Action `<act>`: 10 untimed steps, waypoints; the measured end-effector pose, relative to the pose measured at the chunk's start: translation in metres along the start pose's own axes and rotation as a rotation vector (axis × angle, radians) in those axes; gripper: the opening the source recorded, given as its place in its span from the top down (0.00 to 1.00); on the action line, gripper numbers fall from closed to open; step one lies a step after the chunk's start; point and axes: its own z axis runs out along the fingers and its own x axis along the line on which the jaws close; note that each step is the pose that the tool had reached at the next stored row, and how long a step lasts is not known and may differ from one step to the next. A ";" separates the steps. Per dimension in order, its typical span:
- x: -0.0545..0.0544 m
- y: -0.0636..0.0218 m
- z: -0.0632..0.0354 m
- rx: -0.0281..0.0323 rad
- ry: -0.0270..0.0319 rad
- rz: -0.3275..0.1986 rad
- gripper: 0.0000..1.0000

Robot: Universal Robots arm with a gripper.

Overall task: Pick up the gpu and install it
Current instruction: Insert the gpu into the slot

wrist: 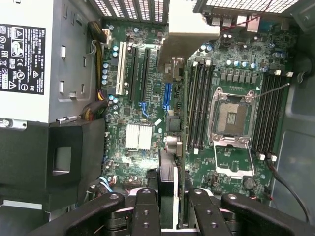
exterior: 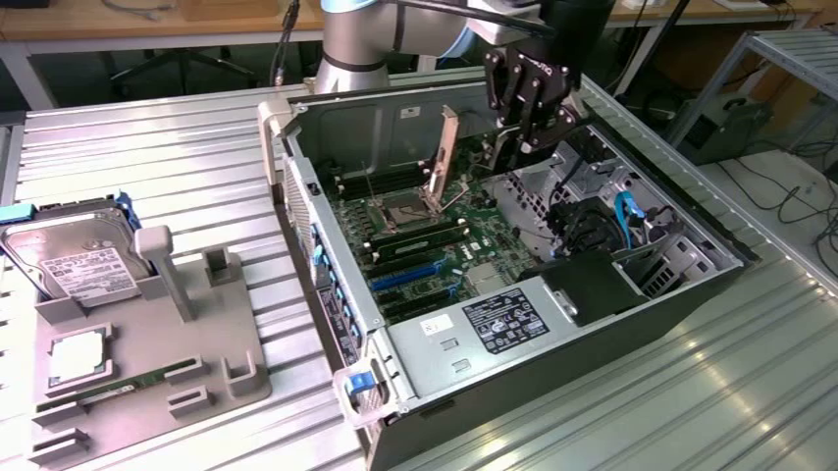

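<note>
My gripper (exterior: pixel 524 145) hangs over the open computer case (exterior: pixel 334 294), shut on the gpu (exterior: pixel 488 157). The card stands on edge, with its long pale metal bracket (exterior: pixel 449 132) toward the case's back wall. In the wrist view the gpu (wrist: pixel 170 172) runs edge-on from between my black fingers (wrist: pixel 146 206) out to its bracket (wrist: pixel 189 29). It sits above the motherboard (wrist: pixel 147 118), roughly in line with the short blue slot (wrist: pixel 167 96). Two long black slots (wrist: pixel 139 73) and a white slot (wrist: pixel 120 73) lie beside it. I cannot see the card touching any slot.
The CPU socket (wrist: pixel 230 118) and memory slots (wrist: pixel 199 105) lie to one side of the card, the power supply (wrist: pixel 44 59) to the other. On the exterior view's left, a grey holder tray (exterior: pixel 157 343) carries a hard drive (exterior: pixel 78 265) and a RAM stick (exterior: pixel 118 388).
</note>
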 end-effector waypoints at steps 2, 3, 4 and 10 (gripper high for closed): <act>0.000 0.0000 0.0011 0.0000 0.0000 0.000 0.72; 0.000 0.0000 0.0015 0.0001 -0.0001 0.000 0.72; 0.000 0.0001 0.0021 0.0001 -0.0001 0.000 0.72; 0.000 0.0004 0.0084 -0.0004 -0.0026 0.000 0.72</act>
